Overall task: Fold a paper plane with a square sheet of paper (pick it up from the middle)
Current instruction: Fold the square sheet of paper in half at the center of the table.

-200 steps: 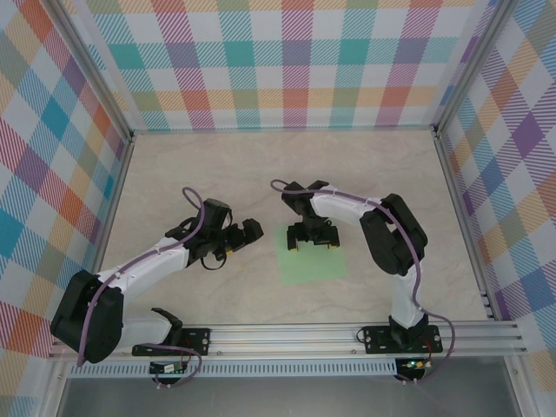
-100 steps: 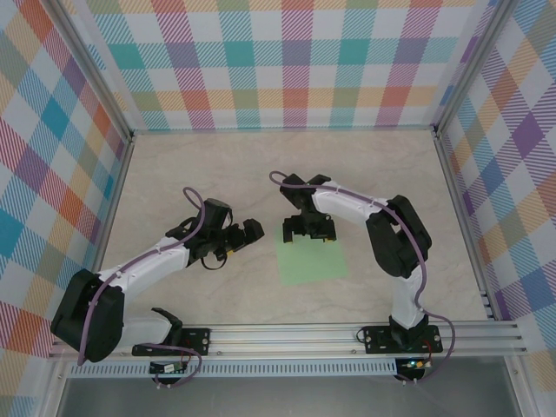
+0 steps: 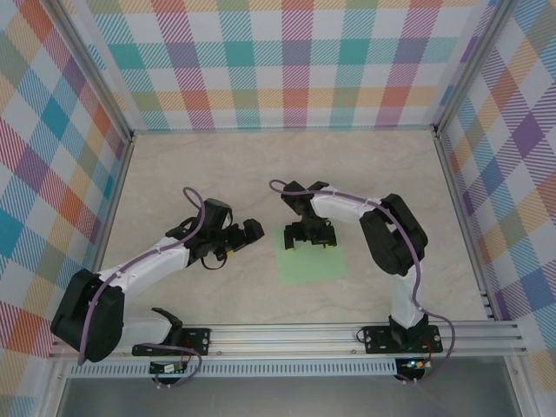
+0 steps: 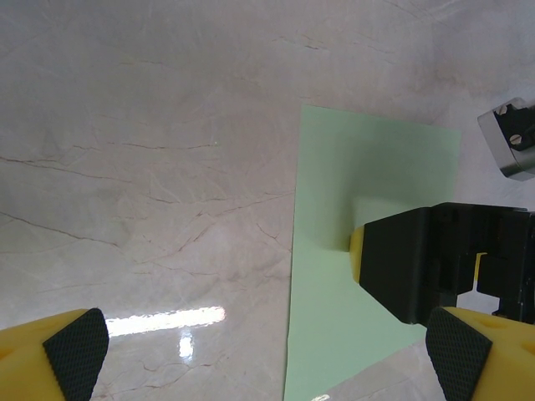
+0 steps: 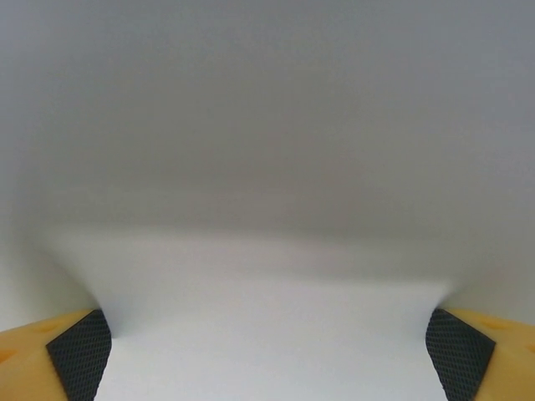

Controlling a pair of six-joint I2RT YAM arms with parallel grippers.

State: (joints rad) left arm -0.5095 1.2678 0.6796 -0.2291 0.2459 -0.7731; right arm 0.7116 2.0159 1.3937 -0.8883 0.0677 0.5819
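The flat, pale-green square sheet of paper [image 3: 314, 262] is straddled at its far edge by the right gripper [image 3: 311, 244], shifted slightly toward its middle since before; that and the left gripper [image 3: 241, 238] are spread wide, empty.

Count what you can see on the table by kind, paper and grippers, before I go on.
square sheet of paper, pale mint-green, lying flat: 1
grippers, both open: 2 (left gripper, right gripper)
Total: 3
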